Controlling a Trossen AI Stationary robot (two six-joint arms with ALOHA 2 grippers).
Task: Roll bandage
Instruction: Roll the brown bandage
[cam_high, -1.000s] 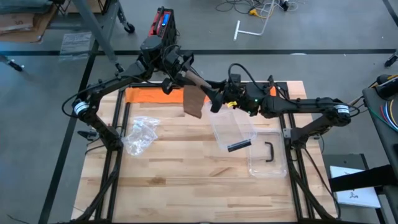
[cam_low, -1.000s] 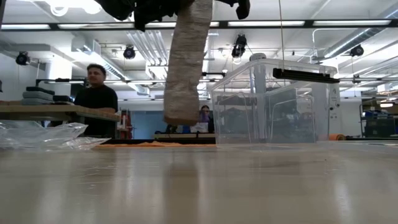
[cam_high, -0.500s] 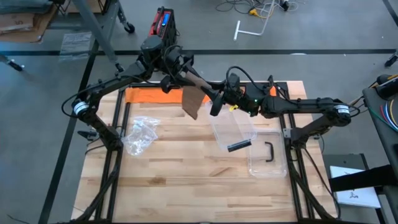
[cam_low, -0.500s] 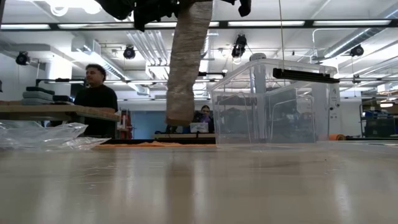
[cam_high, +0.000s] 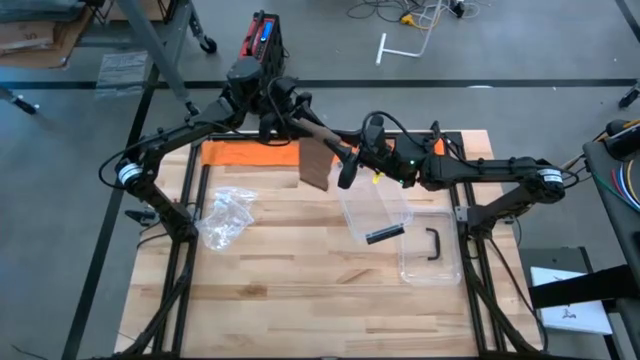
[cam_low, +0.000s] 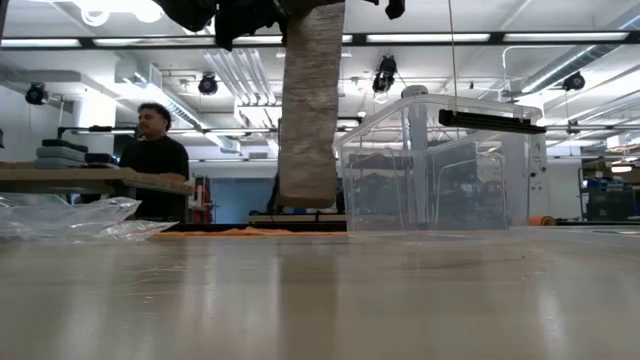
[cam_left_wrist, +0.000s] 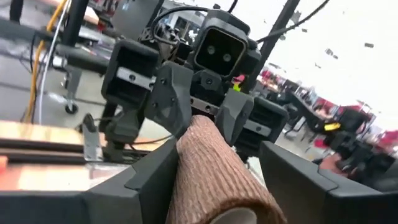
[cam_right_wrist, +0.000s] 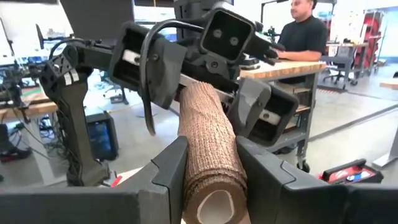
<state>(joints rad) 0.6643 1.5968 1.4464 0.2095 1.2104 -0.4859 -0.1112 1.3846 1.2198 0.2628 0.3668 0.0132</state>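
High view: both arms meet above the far middle of the wooden table (cam_high: 330, 290). The left gripper (cam_high: 292, 118) and right gripper (cam_high: 345, 155) face each other w/ a brown bandage (cam_high: 315, 160) between them, its loose tail hanging down. Also on the table: an orange cloth (cam_high: 250, 153) at the far edge, a crumpled plastic bag (cam_high: 225, 215) on the left, a clear box (cam_high: 375, 210) just right of centre and a clear lid (cam_high: 432, 250) w/ a dark handle beside it. Low view: the bandage (cam_low: 310, 110) hangs as a grey-brown strip from the grippers at top of frame, its lower end off the tabletop; the clear box (cam_low: 440, 165) stands to its right, the plastic bag (cam_low: 70, 215) at far left; a person (cam_low: 155, 150) in a dark shirt is in the room behind. Left wrist view: the left arm's own fingers (cam_left_wrist: 155, 180) stand spread on either side of the bandage roll (cam_left_wrist: 214, 171), w/ gaps showing, i.e. released; the right gripper is opposite, holding the roll's far end. Right wrist view: the right arm's own fingers (cam_right_wrist: 171, 168) are pressed against both sides of the bandage roll (cam_right_wrist: 208, 146), i.e. grasping it; the left gripper (cam_right_wrist: 205, 93) is at the other end; a person (cam_right_wrist: 305, 31) sits at a bench beyond.
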